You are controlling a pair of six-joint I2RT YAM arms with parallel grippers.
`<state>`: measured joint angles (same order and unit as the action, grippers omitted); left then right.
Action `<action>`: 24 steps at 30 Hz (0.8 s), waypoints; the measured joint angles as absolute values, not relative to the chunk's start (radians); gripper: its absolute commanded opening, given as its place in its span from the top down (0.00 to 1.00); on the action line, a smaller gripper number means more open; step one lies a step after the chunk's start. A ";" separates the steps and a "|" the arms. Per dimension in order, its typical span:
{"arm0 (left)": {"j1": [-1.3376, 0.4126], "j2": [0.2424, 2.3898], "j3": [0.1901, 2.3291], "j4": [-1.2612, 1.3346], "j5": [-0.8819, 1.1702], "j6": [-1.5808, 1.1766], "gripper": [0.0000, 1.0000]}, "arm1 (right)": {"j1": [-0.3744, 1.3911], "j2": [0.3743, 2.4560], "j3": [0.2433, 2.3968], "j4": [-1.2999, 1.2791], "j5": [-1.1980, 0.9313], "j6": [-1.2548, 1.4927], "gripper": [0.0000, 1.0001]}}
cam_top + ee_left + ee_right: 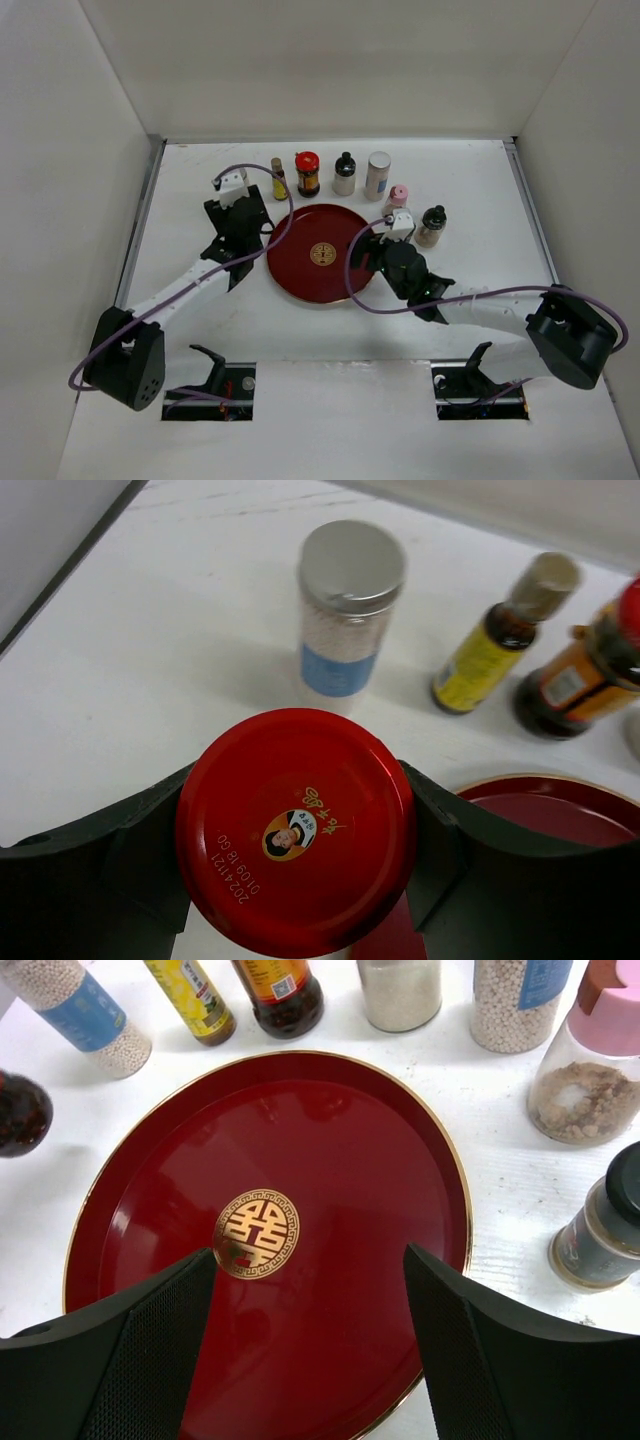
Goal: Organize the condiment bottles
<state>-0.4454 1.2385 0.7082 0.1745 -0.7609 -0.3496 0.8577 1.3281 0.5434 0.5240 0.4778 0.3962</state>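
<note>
My left gripper [240,222] is shut on a red-lidded dark jar [295,830], its jaws on both sides of the lid, just left of the dark red round tray [300,272]. Behind it stand a silver-lidded blue-labelled jar [345,610], a slim yellow-labelled bottle [480,660] and a second red-lidded dark jar [307,173]. A black-capped bottle [344,174], a silver-lidded jar [378,175], a pink-capped jar [397,198] and another black-capped jar [432,226] curve round the tray's far right. My right gripper [310,1300] is open and empty above the tray [330,1140].
White walls enclose the table on the left, back and right. Two openings with dark fixtures sit in the near ledge [225,385]. Purple cables loop from both wrists over the tray's edges.
</note>
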 measured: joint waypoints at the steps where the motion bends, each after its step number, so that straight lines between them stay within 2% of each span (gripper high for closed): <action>1: -0.466 1.242 0.723 0.175 -0.761 -0.347 0.64 | 0.854 1.328 0.543 0.524 0.477 0.396 0.20; 10: -0.630 1.487 0.931 0.231 -0.654 -0.359 0.64 | 0.805 1.254 0.522 0.526 0.485 0.417 0.21; 18: -0.646 1.727 1.062 0.259 -0.564 -0.362 0.64 | 0.786 1.219 0.506 0.527 0.493 0.434 0.20; 24: -0.646 1.817 1.105 0.286 -0.541 -0.355 0.61 | 0.785 1.209 0.506 0.529 0.494 0.441 0.20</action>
